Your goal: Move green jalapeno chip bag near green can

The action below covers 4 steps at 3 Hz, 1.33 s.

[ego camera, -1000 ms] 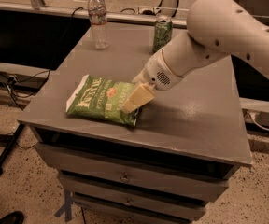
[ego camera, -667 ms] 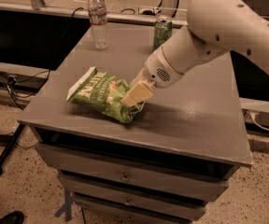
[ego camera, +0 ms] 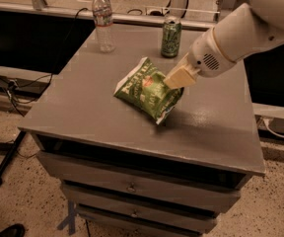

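The green jalapeno chip bag [ego camera: 146, 90] is a crinkly light-green bag with white lettering and a small red emblem. It hangs tilted just above the middle of the grey table [ego camera: 83, 107], its lower corner close to the surface. My gripper [ego camera: 174, 80] is shut on the bag's right edge, with the white arm reaching in from the upper right. The green can [ego camera: 171, 37] stands upright at the table's back edge, a short way behind the bag.
A clear plastic water bottle [ego camera: 103, 21] with a white cap stands at the back left of the table. The table has drawers [ego camera: 132, 186] below its front edge. Cables lie on the floor at the left.
The bag has been lifted off the table and carried right and toward the back, closer to the can. My gripper moved with it.
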Available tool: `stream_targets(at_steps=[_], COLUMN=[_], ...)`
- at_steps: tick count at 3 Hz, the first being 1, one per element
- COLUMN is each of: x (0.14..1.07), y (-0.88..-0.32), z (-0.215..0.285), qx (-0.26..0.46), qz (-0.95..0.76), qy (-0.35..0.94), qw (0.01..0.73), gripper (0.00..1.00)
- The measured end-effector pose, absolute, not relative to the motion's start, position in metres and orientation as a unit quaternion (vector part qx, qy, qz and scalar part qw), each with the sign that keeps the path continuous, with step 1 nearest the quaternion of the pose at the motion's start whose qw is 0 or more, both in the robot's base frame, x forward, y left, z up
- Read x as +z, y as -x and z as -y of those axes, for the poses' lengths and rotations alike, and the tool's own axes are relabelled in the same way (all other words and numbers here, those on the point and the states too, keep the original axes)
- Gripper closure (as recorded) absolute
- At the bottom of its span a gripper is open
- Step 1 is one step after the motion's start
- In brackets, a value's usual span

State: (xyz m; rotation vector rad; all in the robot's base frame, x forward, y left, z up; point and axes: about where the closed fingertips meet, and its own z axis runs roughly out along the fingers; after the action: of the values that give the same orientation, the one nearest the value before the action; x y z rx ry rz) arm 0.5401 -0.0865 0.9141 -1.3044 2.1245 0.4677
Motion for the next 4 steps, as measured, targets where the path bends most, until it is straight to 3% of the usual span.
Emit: stream_targets(at_steps=[1, 3, 4], x=[0.942, 0.939, 0.941], y=[-0.542, -0.558, -0.593], z=[0.160, 0.173, 0.215], qx=[0.111, 0.105, 0.089], qz=[-0.831, -0.839, -0.849], qy=[0.438, 0.410, 0.354], qw=[0.324, 0.343, 0.383], gripper=[1.00, 1.00, 1.00])
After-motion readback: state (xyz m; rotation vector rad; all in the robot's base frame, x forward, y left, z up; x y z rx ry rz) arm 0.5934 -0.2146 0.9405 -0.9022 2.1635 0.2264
